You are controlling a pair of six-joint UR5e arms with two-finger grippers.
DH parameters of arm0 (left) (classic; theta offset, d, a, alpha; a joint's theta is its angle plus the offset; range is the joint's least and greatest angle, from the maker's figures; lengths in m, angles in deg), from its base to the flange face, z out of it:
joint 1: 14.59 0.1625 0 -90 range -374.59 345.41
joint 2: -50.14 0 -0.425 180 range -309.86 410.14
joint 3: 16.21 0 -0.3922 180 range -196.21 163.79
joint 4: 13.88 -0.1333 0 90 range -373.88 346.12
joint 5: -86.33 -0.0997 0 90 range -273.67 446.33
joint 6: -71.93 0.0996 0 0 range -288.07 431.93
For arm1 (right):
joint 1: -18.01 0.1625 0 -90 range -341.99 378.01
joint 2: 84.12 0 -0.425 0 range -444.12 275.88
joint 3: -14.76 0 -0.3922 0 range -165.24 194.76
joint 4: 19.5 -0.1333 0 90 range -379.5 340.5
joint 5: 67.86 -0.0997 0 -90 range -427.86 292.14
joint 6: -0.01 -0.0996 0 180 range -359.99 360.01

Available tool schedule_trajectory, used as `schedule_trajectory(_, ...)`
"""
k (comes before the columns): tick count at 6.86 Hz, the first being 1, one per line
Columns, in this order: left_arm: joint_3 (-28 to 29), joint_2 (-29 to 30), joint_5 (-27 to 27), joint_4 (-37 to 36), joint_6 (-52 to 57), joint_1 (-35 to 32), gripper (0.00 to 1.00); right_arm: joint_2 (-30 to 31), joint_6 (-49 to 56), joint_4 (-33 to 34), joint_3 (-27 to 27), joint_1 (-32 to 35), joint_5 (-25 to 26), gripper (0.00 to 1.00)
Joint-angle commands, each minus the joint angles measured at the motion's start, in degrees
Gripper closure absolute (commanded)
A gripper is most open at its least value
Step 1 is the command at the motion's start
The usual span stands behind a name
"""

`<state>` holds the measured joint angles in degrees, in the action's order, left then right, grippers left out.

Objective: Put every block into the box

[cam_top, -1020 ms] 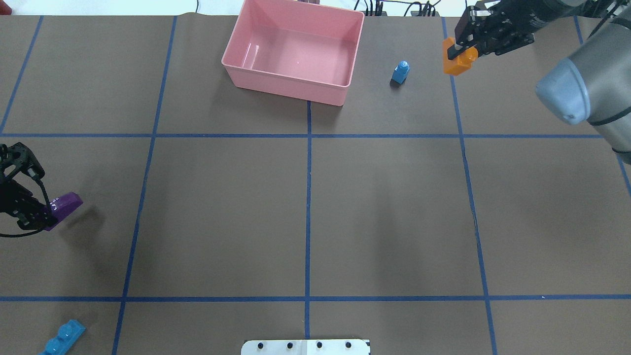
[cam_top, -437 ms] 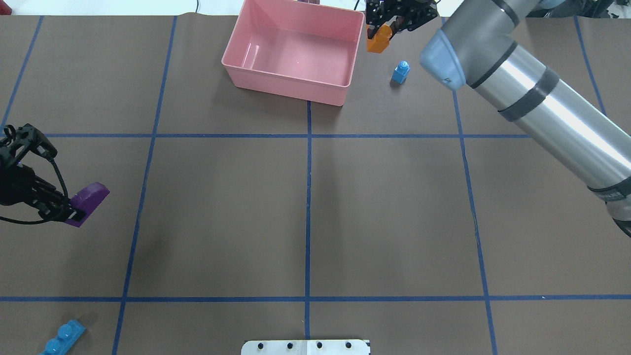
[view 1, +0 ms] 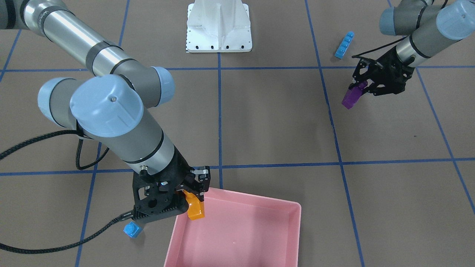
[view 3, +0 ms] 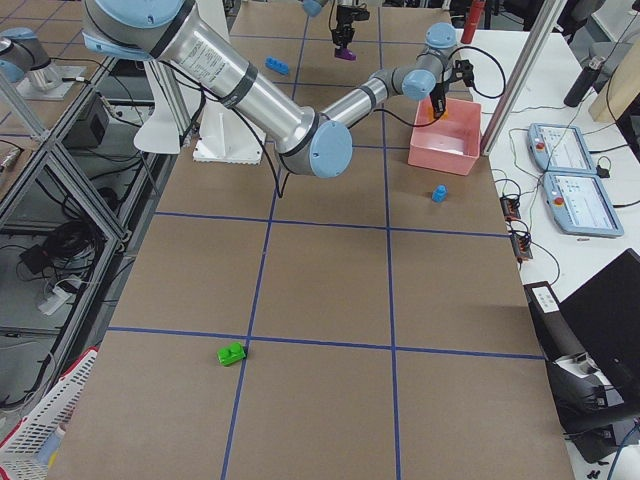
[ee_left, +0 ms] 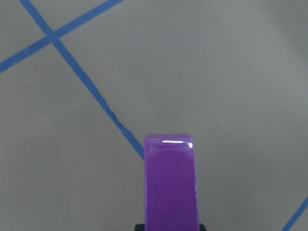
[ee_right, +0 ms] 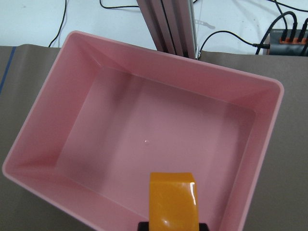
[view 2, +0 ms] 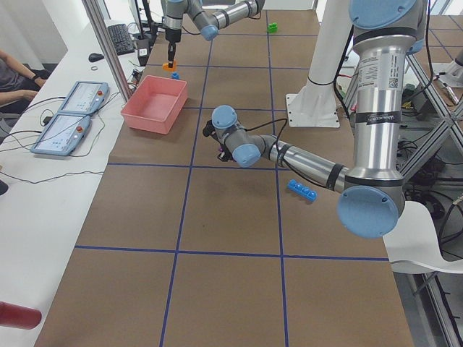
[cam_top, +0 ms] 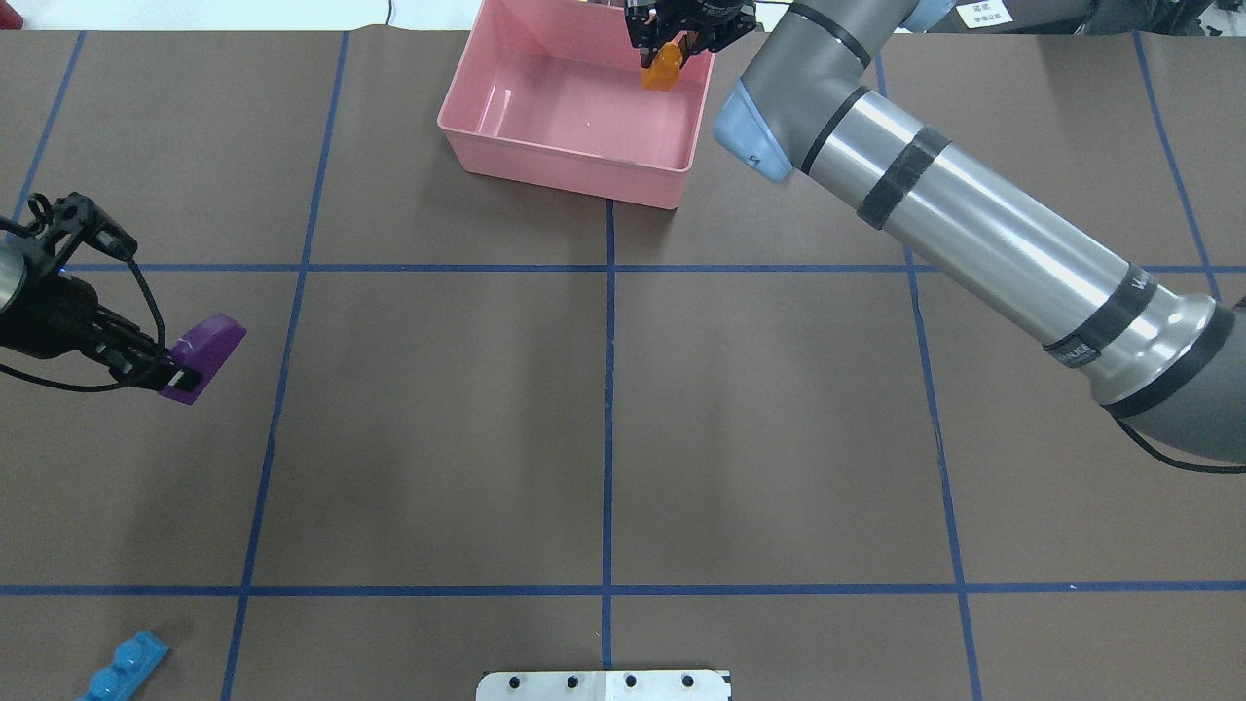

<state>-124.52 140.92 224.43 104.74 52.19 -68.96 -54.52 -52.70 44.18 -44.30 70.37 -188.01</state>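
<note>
- Right tool (cam_top: 668, 47): pinched closed on the orange block (cam_top: 663, 70). A second ago it was well right of the box (cam_top: 565, 173); it now hangs over the box interior, by the right wall (release looks due).
- Left tool (cam_top: 167, 374): clamped on the purple block (cam_top: 209, 349). It has carried the block somewhat nearer, still well apart from the box.
- Box: holds nothing yet.
- On the desk (cam_top: 779, 438): small blue cube (view 1: 132, 229) just beside the box; long blue bar (cam_top: 125, 666); green cube (view 3: 232, 353).
</note>
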Motion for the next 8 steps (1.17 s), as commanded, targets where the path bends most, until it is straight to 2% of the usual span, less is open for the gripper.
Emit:
schedule_trajectory(1, 0.2, 4.2, 0.1, -1.5, -3.6, -1.4, 1.0, -2.4, -0.1, -9.3, 9.2, -1.4, 3.9, 1.0)
schedule_trajectory(2, 2.0, 7.9, 0.2, -1.5, -7.1, -2.6, 1.0, -2.9, -1.7, -9.3, 9.2, -1.3, 4.0, 0.01)
schedule_trajectory(3, 3.0, 11.1, 0.2, -2.2, -10.2, -3.5, 1.0, -3.9, -6.7, -9.1, 9.1, -1.1, 3.8, 0.0)
schedule_trajectory(4, 3.1, 14.5, 1.5, -2.2, -19.0, -4.4, 1.0, -5.2, -7.6, -7.6, 7.9, 0.5, 1.6, 0.0)
schedule_trajectory(5, 3.5, 19.7, 1.4, -1.9, -28.6, -4.3, 1.0, -4.8, -6.8, -0.4, 3.6, 2.6, -2.0, 0.0)
schedule_trajectory(6, 6.4, 25.6, 0.6, -1.3, -34.1, -4.3, 1.0, -4.1, -3.1, 10.7, -2.2, 5.1, -3.4, 0.0)
schedule_trajectory(7, 9.5, 30.6, -3.1, -1.1, -37.7, -4.3, 1.0, -3.2, 4.0, 23.2, -8.1, 5.5, -2.8, 0.0)
schedule_trajectory(8, 14.8, 36.2, -7.1, -0.1, -39.7, -3.7, 1.0, -0.2, 9.8, 28.0, -12.2, 7.1, -2.6, 0.0)
